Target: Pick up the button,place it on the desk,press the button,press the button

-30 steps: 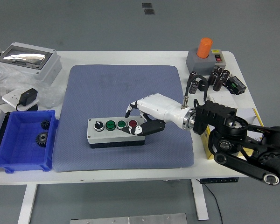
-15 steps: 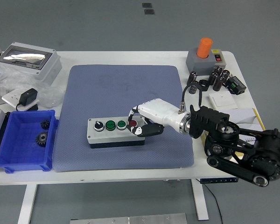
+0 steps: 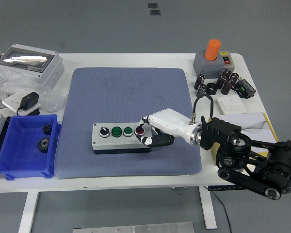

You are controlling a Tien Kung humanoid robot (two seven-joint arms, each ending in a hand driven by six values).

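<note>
Button box (image 3: 121,138), a grey rectangular control station with a black knob, two green push buttons and a red push button (image 3: 139,130) in a row, lies flat near the middle of the blue-grey padded mat (image 3: 131,92). The right hand (image 3: 153,130), white-shelled with black fingers, reaches in from the right and sits at the box's right end. Its fingers are curled, with one fingertip over the red button and the thumb low against the box's near right corner; whether it truly grips the box cannot be told. The black jointed right arm (image 3: 252,155) runs off toward the lower right.

Left of the mat, a blue plastic bin (image 3: 12,160) holds two small dark gears (image 3: 42,144). Farther left and back lie a black power adapter (image 3: 29,103) and a grey enclosure with a clear lid (image 3: 28,62). At the far right of the white tabletop (image 3: 136,57) stands a grey switch box with an orange cylinder (image 3: 213,58), with a cluster of black cylindrical parts (image 3: 227,81) just near it.
</note>
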